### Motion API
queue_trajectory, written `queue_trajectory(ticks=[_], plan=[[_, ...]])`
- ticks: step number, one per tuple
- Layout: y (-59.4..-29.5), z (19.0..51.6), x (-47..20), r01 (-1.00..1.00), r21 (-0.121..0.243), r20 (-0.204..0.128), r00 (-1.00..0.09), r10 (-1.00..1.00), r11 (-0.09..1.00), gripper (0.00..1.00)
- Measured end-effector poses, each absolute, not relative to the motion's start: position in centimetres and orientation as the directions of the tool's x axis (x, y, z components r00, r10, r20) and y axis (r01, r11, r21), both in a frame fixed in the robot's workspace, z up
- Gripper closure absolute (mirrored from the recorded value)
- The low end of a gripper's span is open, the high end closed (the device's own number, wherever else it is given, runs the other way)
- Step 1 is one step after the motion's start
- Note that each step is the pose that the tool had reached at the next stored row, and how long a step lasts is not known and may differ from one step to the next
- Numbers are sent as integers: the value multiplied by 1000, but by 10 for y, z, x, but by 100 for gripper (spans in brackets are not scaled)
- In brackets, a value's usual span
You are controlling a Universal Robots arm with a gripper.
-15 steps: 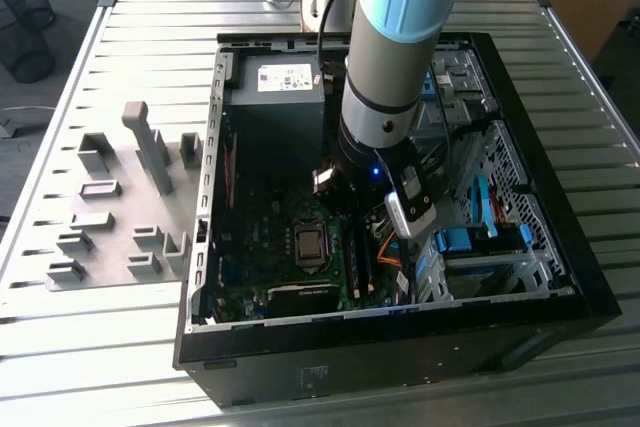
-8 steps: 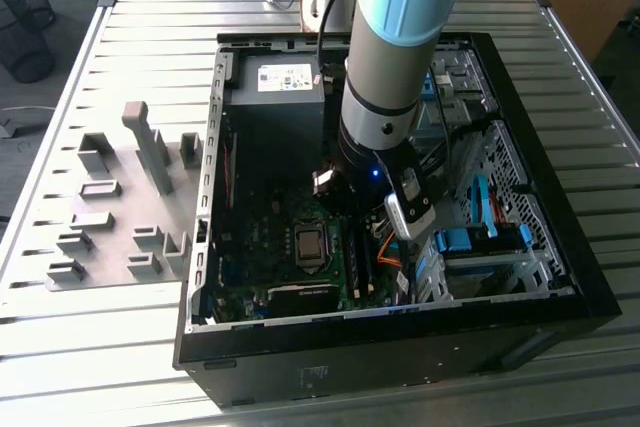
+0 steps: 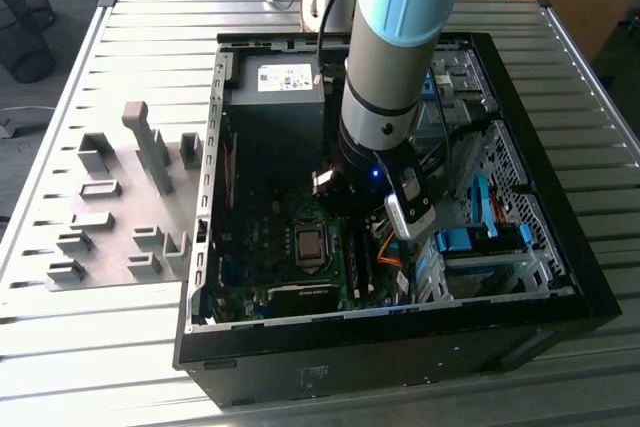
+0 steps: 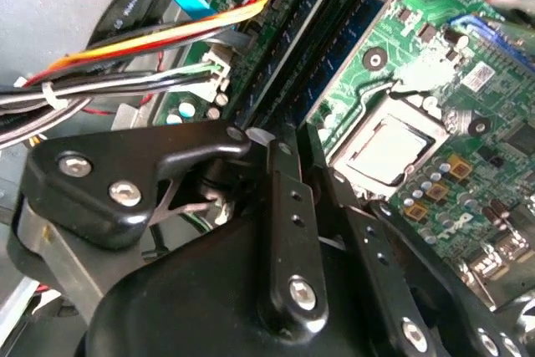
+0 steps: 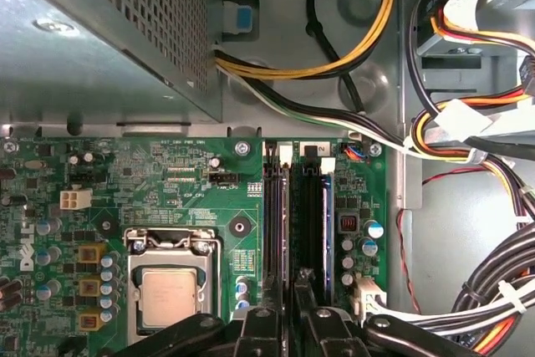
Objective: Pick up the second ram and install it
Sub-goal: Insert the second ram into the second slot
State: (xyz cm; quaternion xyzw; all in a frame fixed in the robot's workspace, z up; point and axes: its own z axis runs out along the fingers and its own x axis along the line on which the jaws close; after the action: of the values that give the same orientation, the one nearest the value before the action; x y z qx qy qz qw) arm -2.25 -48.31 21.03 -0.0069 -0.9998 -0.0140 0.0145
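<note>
In the first wrist view the second ram (image 5: 285, 223) shows edge-on as a thin pale strip. It stands in a memory slot beyond the one nearest the CPU socket (image 5: 167, 290). Its near end runs into the narrow gap between my gripper (image 5: 290, 317) fingers, which are closed in on it from both sides. In the second wrist view the gripper (image 4: 305, 160) sits at the end of the long black slot rails (image 4: 284, 48), low over the green motherboard (image 4: 401, 48). In the exterior view the arm (image 3: 378, 137) reaches down into the open computer case, just to the right of the CPU socket (image 3: 310, 245).
The grey power supply box (image 5: 125, 31) sits beyond the board. Yellow, orange and black cable bundles (image 5: 468, 148) crowd the side of the slots away from the CPU socket. Blue drive brackets (image 3: 480, 242) fill the case's right part. A grey fixture plate (image 3: 120, 207) with holders lies on the table at the exterior view's left.
</note>
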Motion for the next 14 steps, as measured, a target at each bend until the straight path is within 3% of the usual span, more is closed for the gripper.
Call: queue_trajectory(ticks=[12,14], plan=[[-483,238,-23,14,27,32,-999,13,1000,79],[-483,239,-23,14,27,32,-999,13,1000,87]])
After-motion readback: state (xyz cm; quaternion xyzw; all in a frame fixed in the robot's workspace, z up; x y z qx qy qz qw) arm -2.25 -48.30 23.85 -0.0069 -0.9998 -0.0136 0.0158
